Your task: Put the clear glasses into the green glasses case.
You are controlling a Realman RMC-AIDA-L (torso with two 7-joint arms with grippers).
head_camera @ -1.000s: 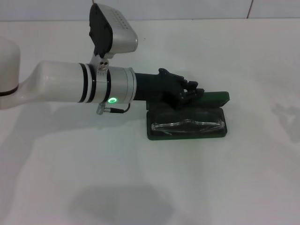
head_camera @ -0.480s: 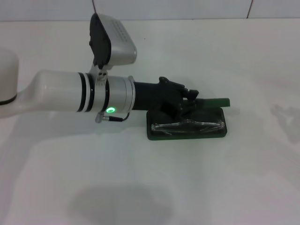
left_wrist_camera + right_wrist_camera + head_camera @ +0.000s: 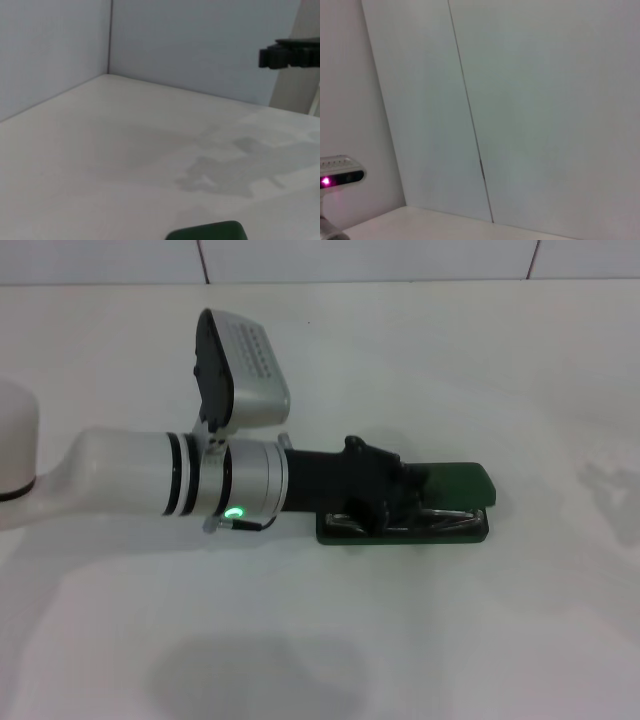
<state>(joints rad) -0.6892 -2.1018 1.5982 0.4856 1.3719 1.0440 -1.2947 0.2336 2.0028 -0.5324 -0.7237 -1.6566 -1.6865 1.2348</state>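
One arm is at work: the left arm is stretched across the white worktop (image 3: 480,640) from its left edge toward the middle, and the left gripper (image 3: 392,496) is laid over the left half of the green glasses case (image 3: 455,485). The black fingers (image 3: 372,480) are seen resting on the lid of the case, which is tipped low over the base, with only a narrow gap left open along the near side. Whether the fingers are spread or closed cannot be told, because they are bunched together against the dark lid; nothing is seen to be clamped between them. The clear glasses (image 3: 440,516) are seen inside the case, through that gap, as a pale glinting strip lying along the near side of the base. The case is placed near the middle of the worktop, with its long side parallel to the near edge. A corner of the green lid is caught at the border of the left wrist view, with bare worktop and wall beyond it. The right gripper is seen at the top right of the left wrist view; wall panels, an edge of worktop and a silver camera are shown by the right wrist camera.
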